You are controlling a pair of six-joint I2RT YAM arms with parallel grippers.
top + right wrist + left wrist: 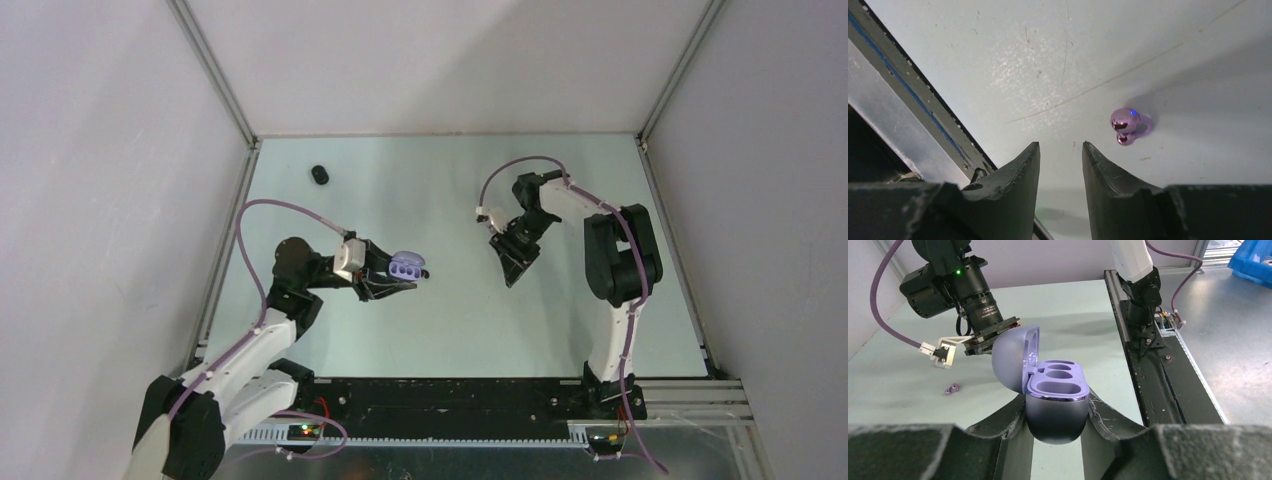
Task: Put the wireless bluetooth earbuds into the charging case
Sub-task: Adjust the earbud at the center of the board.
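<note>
Pickup step. Our left jaws pinch the open lilac plastic charging case. Our right jaws, spread and empty, hover beside the glossy purple earbud on the bench; next, we judge, centre over it and close.

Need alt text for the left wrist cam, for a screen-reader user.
The left gripper clamps a pale purple charging case, lid hinged open and its wells looking empty. Behind it, the right arm's wrist camera hangs over the pale table, with a small purple earbud lying on the table further left.
</note>
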